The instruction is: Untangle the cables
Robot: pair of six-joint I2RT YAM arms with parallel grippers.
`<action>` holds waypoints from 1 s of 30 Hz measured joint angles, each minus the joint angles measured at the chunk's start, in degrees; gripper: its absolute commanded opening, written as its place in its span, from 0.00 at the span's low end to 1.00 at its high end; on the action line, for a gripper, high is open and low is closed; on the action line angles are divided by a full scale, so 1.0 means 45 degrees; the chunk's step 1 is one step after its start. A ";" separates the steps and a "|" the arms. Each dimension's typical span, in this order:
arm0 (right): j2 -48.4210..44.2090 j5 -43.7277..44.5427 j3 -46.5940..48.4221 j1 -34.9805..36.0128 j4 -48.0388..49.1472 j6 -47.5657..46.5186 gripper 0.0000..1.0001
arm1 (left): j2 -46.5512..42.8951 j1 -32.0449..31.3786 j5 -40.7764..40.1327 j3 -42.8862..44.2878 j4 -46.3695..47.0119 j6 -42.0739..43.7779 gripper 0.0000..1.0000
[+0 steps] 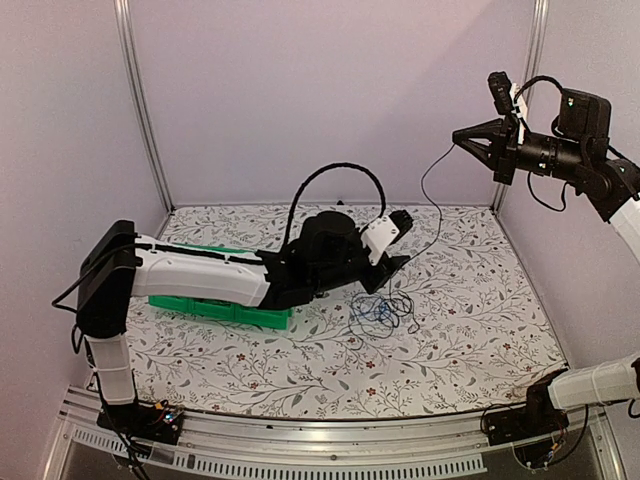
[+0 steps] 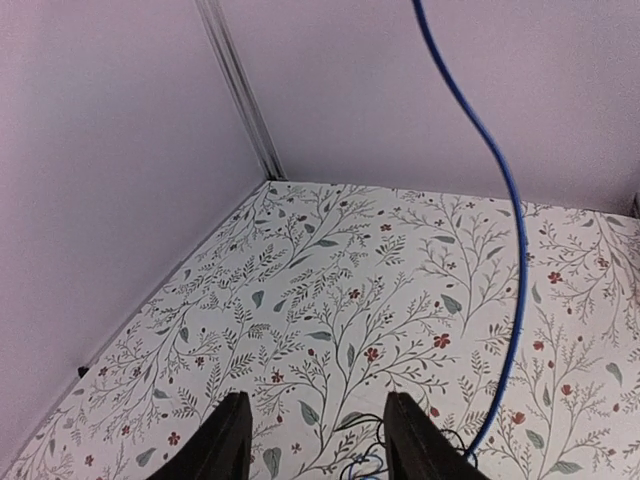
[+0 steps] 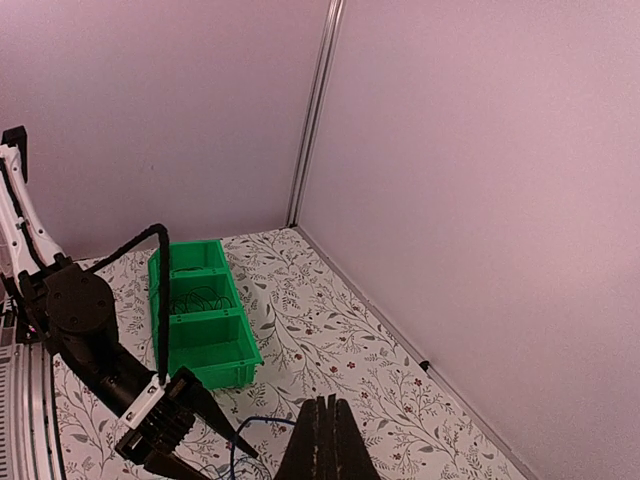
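Left claw [image 2: 318,402] low, fingers apart; right claw [image 1: 459,137] raised high, closed.

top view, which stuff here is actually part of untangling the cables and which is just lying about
Job:
- cables, snarled on the table
- raised strand, pinched in the shut right gripper
- left gripper, open by the snarl

Lying about:
- green bin, beside the left arm
- dark loops in its middle compartment, too small to identify
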 measured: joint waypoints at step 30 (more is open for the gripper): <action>-0.0010 -0.0112 0.0000 0.0005 0.0000 0.0010 0.00 | -0.0743 -0.0311 0.0486 -0.0743 -0.0525 0.0753 0.00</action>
